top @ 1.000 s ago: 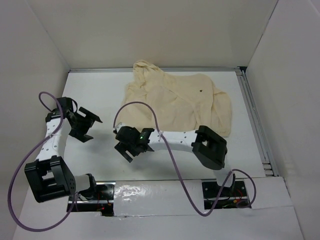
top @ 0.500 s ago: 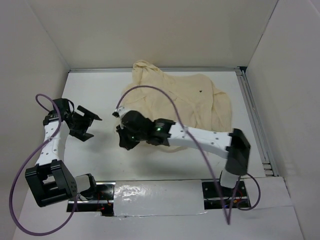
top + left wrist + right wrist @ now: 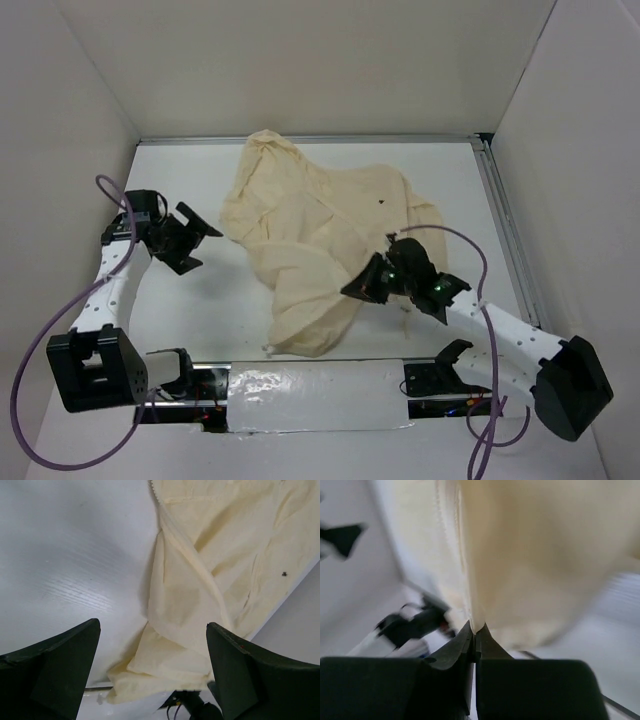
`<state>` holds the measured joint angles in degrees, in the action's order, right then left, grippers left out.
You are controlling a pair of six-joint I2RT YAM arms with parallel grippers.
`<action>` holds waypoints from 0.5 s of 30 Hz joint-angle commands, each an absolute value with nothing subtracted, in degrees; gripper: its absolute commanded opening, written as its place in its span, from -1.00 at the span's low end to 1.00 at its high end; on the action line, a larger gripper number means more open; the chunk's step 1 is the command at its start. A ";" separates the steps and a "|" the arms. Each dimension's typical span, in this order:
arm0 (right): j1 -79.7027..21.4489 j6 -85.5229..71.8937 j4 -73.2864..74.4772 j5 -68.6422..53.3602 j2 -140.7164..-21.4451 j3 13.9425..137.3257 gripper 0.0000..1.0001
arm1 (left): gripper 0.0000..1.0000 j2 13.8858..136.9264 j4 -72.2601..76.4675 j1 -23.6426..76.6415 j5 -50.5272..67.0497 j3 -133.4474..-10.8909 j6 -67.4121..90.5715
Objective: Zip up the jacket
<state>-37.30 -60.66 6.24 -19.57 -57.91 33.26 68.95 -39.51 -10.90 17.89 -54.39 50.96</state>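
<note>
Fabric may slip from your right pincer [image 3: 475, 630], which pinches only a thin fold of the jacket [image 3: 320, 230]; your left pincer [image 3: 195, 243], spread wide, holds nothing.

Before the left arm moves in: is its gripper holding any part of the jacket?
No, the left gripper stands wide open, and the jacket lies beyond its fingers, ungripped.
</note>
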 commanded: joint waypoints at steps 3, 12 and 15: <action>-31.47 -67.51 23.63 -6.98 -45.71 25.58 -0.37 | 0.99 73.38 -37.26 -1.16 15.22 -58.80 50.10; -37.70 -48.80 34.01 5.44 -49.65 39.63 0.81 | 0.99 84.11 -37.36 15.98 11.77 -62.23 48.08; -40.60 -46.58 31.99 7.64 -53.60 42.01 0.81 | 0.99 86.48 -34.03 19.07 13.97 -60.65 47.03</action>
